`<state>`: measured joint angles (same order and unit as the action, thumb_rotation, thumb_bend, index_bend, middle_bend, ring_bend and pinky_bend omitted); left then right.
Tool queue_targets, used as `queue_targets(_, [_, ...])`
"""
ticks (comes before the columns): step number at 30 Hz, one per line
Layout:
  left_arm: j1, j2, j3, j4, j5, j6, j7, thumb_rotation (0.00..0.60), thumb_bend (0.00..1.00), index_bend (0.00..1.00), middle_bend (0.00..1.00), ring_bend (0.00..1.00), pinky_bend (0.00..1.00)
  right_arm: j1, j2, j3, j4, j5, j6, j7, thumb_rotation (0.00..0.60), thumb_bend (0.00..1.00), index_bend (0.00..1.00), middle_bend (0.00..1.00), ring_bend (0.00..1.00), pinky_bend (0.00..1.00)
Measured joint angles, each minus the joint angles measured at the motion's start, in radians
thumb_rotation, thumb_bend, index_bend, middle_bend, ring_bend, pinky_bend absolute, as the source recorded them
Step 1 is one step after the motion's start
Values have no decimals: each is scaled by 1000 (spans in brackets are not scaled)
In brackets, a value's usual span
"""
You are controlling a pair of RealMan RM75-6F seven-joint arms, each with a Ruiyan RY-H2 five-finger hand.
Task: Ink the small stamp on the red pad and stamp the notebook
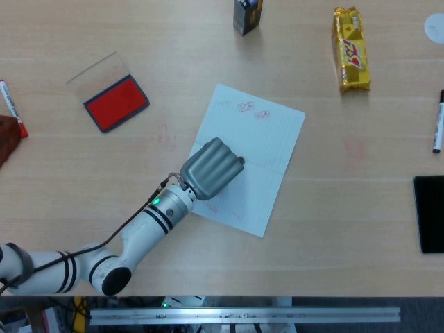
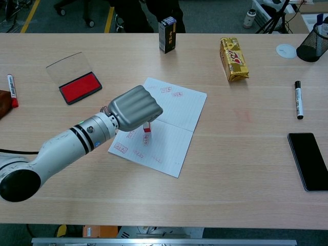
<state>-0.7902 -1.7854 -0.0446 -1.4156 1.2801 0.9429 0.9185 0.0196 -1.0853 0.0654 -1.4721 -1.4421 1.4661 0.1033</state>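
My left hand [image 1: 210,168] [image 2: 134,108] hovers over the middle of the open notebook [image 1: 260,142] [image 2: 177,110], its fingers curled around the small stamp [image 2: 147,127]. The stamp's red base shows below the hand in the chest view, close to the page; whether it touches the paper I cannot tell. In the head view the hand hides the stamp. Several red stamp marks dot the notebook's pages. The red ink pad [image 1: 116,103] [image 2: 79,86] lies open at the far left, its clear lid behind it. My right hand appears in neither view.
A dark small box [image 1: 247,15] stands at the back. A gold snack bar [image 1: 350,48] lies at the back right, a black marker [image 1: 438,131] and a black phone [image 1: 430,214] at the right edge. A red marker [image 1: 12,107] lies at the left edge.
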Motion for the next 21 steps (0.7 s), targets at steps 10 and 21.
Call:
queue_targets(10, [-7,-44,11,78,-22,-18,-6,600,338,617,1000,1000,1000,3,0,2,-1,3,-6,-5,600,311,227,328,230,265])
queue_targets(21, [-10,-74,20,126,-41,-30,-7,600,339,617,1000,1000,1000,-2,2,2,-3,7,-3,-8,600,311,227,328,230,264])
